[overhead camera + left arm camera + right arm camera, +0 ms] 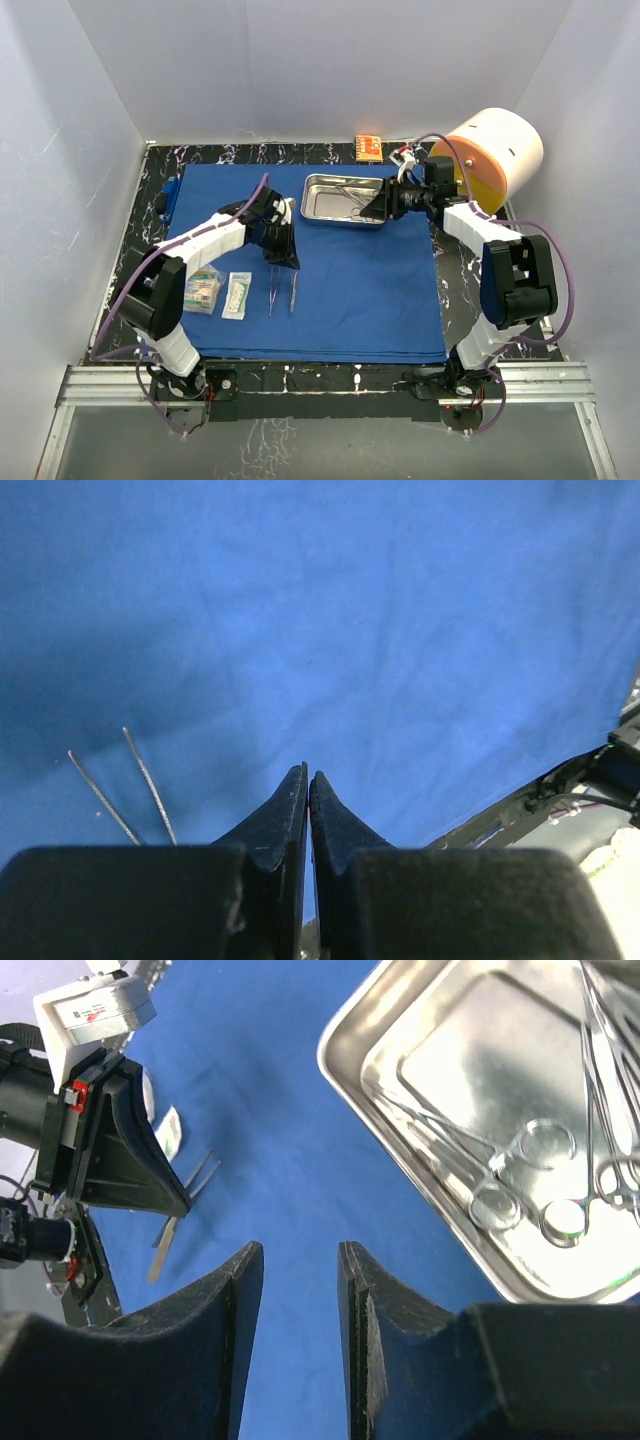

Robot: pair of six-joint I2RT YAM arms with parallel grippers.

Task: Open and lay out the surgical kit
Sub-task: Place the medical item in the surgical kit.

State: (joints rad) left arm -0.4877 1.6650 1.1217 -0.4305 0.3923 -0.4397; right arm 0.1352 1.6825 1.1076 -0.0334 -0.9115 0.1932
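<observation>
Hovering beside the tray, the right hand stands partly open and empty over the cloth. Clamps lie inside the tray, at the right of the wrist view, with their rings nearest the hand. The right arm is judged nearer. The left hand, closed on a thin metal instrument, sits by the forceps, lower left.

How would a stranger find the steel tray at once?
Start at the big blue cloth spread on the table. Near its far edge, beside the right gripper, lies the steel tray. It alone is shiny and rectangular, with ring-handled clamps inside.
</observation>
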